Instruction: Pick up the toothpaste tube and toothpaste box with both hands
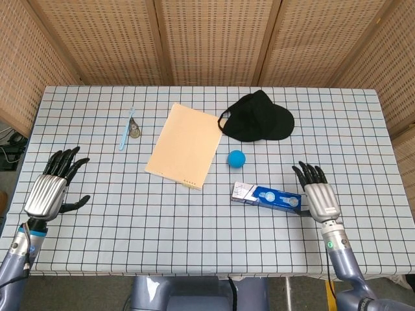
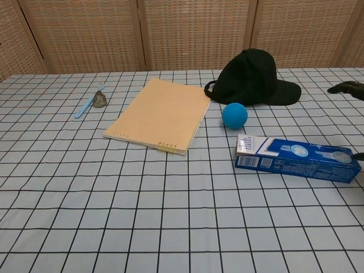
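The blue cardboard toothpaste box [image 1: 268, 196] lies flat on the checked desk [image 1: 207, 240], just inward of the right hand [image 1: 318, 195], whose fingers are spread and hold nothing. The left hand [image 1: 49, 188] hovers empty too, fingers splayed, well short of the slim pale-blue tube [image 1: 126, 125] that lies far ahead of it. Looks like neither item is held, the right hand has just set the box down, and both hands are drawing back.

blue toothpaste box [image 1: 267, 195], black cap [image 1: 256, 117], checked tablecloth [image 1: 162, 220]

Bright even light, sharp pics.
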